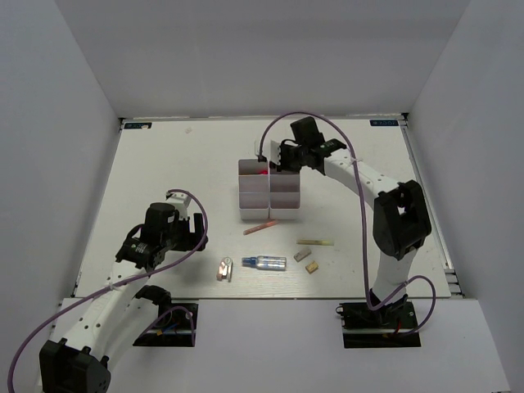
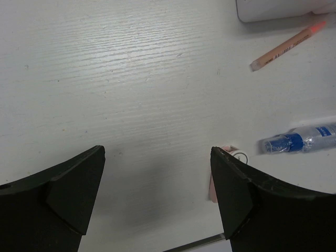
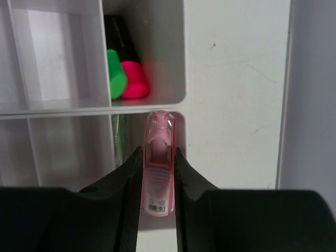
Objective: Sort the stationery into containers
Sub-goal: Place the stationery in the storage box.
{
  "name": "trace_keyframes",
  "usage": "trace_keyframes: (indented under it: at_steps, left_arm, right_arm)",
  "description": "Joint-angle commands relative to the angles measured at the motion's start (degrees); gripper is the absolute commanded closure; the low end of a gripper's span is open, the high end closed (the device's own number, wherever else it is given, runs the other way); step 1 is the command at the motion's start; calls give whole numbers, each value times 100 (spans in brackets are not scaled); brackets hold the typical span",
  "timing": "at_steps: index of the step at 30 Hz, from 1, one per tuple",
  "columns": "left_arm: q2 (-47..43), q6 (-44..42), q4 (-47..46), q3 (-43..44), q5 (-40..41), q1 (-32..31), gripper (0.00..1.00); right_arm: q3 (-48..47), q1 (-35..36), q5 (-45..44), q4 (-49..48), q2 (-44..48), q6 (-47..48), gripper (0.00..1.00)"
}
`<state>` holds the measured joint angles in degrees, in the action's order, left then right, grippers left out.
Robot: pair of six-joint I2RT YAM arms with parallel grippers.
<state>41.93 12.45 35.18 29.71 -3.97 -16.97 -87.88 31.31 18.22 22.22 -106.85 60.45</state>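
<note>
My right gripper [image 3: 158, 153] is shut on a pink capsule [image 3: 160, 128] and holds it over the near right compartment of a white container [image 3: 173, 97]. The far compartment holds a green-capped marker [image 3: 116, 79] and a pink-capped marker [image 3: 135, 84]. A green item [image 3: 119, 142] lies in the compartment under the capsule. In the top view both containers [image 1: 254, 192] stand side by side mid-table, with the right gripper [image 1: 274, 164] at their far end. My left gripper [image 2: 157, 178] is open and empty above bare table, left of a small pink-and-white item [image 2: 237, 155].
Near the containers lie a pink stick [image 1: 260, 228], a yellow stick [image 1: 315, 242], a silver-blue tube [image 1: 266, 262], two small erasers [image 1: 301, 255] and a small pink item [image 1: 224, 268]. The tube [image 2: 302, 140] and pink stick [image 2: 286, 47] also show in the left wrist view.
</note>
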Motion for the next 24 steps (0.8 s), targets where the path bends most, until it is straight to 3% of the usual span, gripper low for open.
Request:
trace_keyframes:
  at_steps: [1,4,5,6,9,13,17,18,20,21,22,23,24]
  left_arm:
    - [-27,-58,7,17,28,18,8]
    - [-36,-49,24,26,28,1,8]
    - [-36,-49,15,17,28,18,8]
    - [-45,-49,24,26,28,10,8]
    - [-36,-58,41,17,36,18,8]
    - [-36,-58,7,17,19,18,8]
    - [-19,-49,-19,17,-8,27,9]
    - [-27,-41,-29,-9,-190,19,14]
    - [-1,-6,-248,-36,-411,10,45]
    - [77,21,-327,-97,-838,18,67]
    - [113,82,-562,-106,-973,18,94]
    - [174,82,-660,-106,-1175,10,100]
    - [392,169,-748,-89,-1612,18,100]
  right_arm:
    - [174,24,-11,-174,261,37,99]
    - [253,24,-46,-183,305,11,90]
    - [306,42,-46,-191,305,11,83]
    - [315,33,-46,-209,340,20,69]
    - [393,42,-81,-235,445,-41,56]
    - [456,68,-143,-358,577,-164,51]
    - [394,59,-143,-350,744,-348,53]
    - [324,59,-134,-350,788,-410,56]
    - [271,59,-117,-271,919,-795,91]
    - [210,59,-91,-210,972,-919,100]
    - [236,42,-160,-209,1208,-1338,100]
    - [253,33,-256,-279,1306,-1656,100]
    - [332,42,-379,-253,1376,-2555,100]
